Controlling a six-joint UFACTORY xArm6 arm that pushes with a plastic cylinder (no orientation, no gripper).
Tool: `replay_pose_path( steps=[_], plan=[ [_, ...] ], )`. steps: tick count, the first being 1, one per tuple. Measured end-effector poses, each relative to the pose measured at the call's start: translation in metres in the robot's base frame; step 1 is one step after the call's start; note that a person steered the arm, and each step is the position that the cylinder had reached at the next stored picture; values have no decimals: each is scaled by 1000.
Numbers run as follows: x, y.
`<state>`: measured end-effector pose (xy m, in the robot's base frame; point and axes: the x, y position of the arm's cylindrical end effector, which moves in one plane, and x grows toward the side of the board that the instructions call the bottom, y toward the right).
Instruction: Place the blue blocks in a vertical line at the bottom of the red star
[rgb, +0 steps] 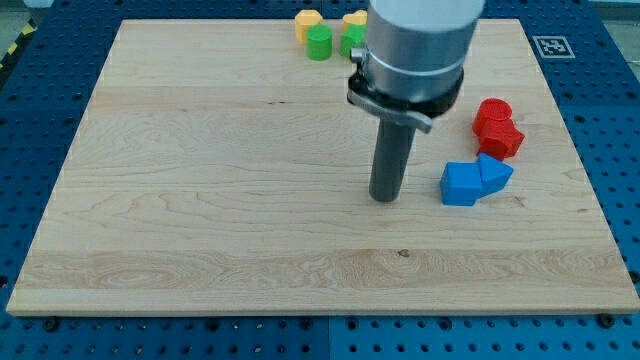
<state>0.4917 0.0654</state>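
My tip (384, 198) rests on the board, a short way to the view's left of two blue blocks. The blue cube-like block (460, 185) touches a blue wedge-shaped block (494, 171) on its right. Just above them, at the view's right, sit two touching red blocks: an upper round one (492, 112) and a lower star-like one (501, 137). The blue wedge lies right below the lower red block. The tip is apart from the blue cube by a small gap.
At the view's top, a yellow block (307, 21) and a green cylinder (319, 43) stand together; another green block (352, 41) and yellow block (353, 18) are partly hidden by the arm's body (415, 50). The wooden board (200, 200) sits on a blue perforated table.
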Motion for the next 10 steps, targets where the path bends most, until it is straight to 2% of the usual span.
replay_pose_path(
  steps=[2, 4, 6, 7, 8, 10],
  plan=[
    [-1, 48],
    [36, 54],
    [35, 54],
    [32, 27],
    [16, 29],
    [13, 45]
  ],
)
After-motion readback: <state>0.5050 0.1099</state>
